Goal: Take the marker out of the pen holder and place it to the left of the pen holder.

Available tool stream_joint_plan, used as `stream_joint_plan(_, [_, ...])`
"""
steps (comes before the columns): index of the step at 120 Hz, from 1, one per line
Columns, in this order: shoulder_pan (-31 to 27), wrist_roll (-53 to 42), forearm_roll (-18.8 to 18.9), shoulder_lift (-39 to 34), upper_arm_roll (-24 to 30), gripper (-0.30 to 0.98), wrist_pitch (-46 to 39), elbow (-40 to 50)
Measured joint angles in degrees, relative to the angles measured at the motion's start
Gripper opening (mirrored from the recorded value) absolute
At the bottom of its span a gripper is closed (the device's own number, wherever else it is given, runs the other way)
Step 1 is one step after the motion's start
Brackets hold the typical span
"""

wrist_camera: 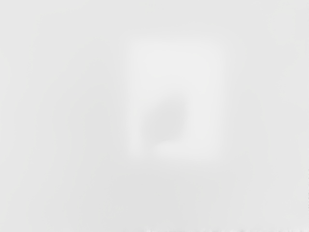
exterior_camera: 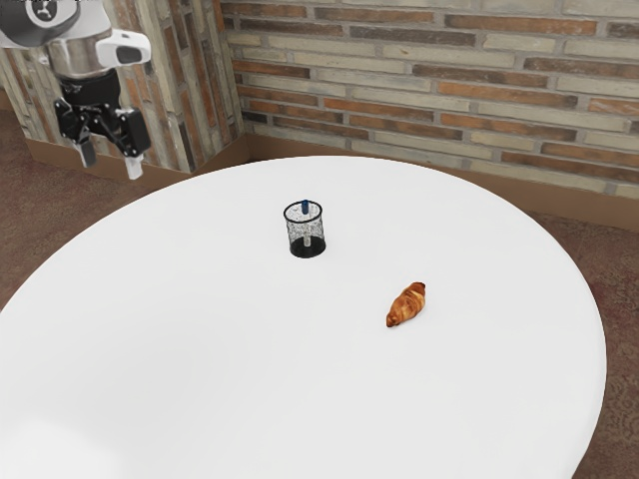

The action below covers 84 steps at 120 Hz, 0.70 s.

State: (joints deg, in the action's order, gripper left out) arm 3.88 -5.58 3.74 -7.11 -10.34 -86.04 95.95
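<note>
at the exterior view's far left, a brown floor point(exterior_camera: 25, 210) shows beyond the edge of the round white desk point(exterior_camera: 200, 339). the white and grey arm point(exterior_camera: 80, 52) comes in at the upper left, ending in a black hand with pale-tipped fingers point(exterior_camera: 134, 168) that point downward. the fingers stand apart, raised in the air near the far left edge of the desk and well apart from the pen holder. in the wrist view, the pale surface carries a brighter, soft-edged patch point(wrist_camera: 203, 87) with a blurry grey smudge point(wrist_camera: 166, 121) inside it; what these are, one cannot tell.

behind the arm, a brick-faced wall point(exterior_camera: 429, 100) of grey, tan and orange strips turns a corner and runs on to the exterior view's right, with a plain brown skirting board point(exterior_camera: 559, 210) along its foot.

further right, on the far half of the desk, the pen holder point(exterior_camera: 307, 250) stands upright, a round black mesh cup with a dark base. the marker point(exterior_camera: 305, 206) is inside it, standing nearly upright, its blue end poking just above the rim and its pale body visible through the mesh.

to the exterior view's right of the pen holder, and closer to the camera, a golden-brown croissant point(exterior_camera: 406, 304) lies slantwise on the desk, apart from the holder.
</note>
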Motion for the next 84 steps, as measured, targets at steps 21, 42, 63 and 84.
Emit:
stream_joint_plan(21, [0.05,-0.7,-0.04,6.5,1.02,0.69,-1.31,-6.27])
stream_joint_plan(42, [1.33,-1.27,-5.15,23.24,0.93,0.69,-4.35,-16.67])
stream_joint_plan(63, [0.09,-1.95,-6.61,41.46,1.26,0.69,-14.57,-29.74])
stream_joint_plan(84, [-0.36,-2.36,-7.23,48.29,1.85,0.69,-34.3,-30.52])
